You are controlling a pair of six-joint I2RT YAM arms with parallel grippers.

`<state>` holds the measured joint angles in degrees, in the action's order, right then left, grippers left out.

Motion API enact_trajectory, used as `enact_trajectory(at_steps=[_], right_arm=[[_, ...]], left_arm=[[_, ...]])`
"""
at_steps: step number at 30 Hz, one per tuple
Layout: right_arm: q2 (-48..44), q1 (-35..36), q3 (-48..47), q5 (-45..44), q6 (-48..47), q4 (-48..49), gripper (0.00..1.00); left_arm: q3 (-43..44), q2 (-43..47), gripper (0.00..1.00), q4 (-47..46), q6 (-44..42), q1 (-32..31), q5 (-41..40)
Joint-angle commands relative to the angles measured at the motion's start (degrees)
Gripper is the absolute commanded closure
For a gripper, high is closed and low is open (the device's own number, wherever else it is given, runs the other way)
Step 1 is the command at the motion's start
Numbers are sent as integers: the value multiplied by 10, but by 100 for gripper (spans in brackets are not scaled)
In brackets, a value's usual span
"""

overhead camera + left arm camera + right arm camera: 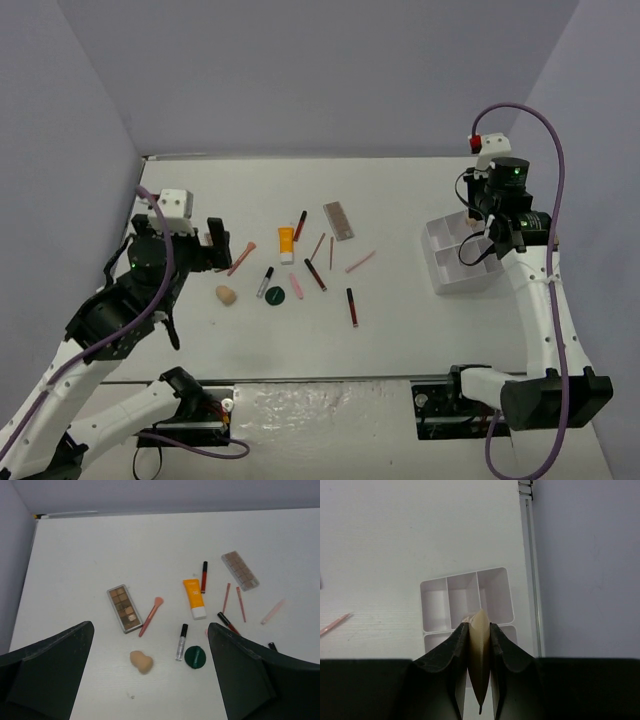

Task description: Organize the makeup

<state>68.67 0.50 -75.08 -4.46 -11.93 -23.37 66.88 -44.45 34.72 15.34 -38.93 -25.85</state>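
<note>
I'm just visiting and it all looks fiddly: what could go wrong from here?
The right fingers pinch a beige sponge above the white tray; released off-centre, it might land across a divider. The left fingers, wide open over the palette, brush and sponge lying close together, could nudge a neighbour while grabbing one.

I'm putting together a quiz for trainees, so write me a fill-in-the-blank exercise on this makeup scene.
1. The right gripper holds a beige sponge above the white ____.
2. The jaws of the left gripper stand ____.
3. On the table lie ____ eyeshadow palettes.
Missing words: tray; open; two.
</note>
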Motion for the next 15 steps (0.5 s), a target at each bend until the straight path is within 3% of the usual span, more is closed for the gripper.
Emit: enact_trajectory(at_steps=[1,7,15], right_arm=[[19,-40,-11,42,-11,97,100],[33,-85,23,89,-8,146,100],[52,-118,47,102,8,181,100]], left_arm=[[-55,24,3,4,-34,10,-59],[-117,49,3,4,-35,35,-43],[-121,51,3,6,-29,62,-22]])
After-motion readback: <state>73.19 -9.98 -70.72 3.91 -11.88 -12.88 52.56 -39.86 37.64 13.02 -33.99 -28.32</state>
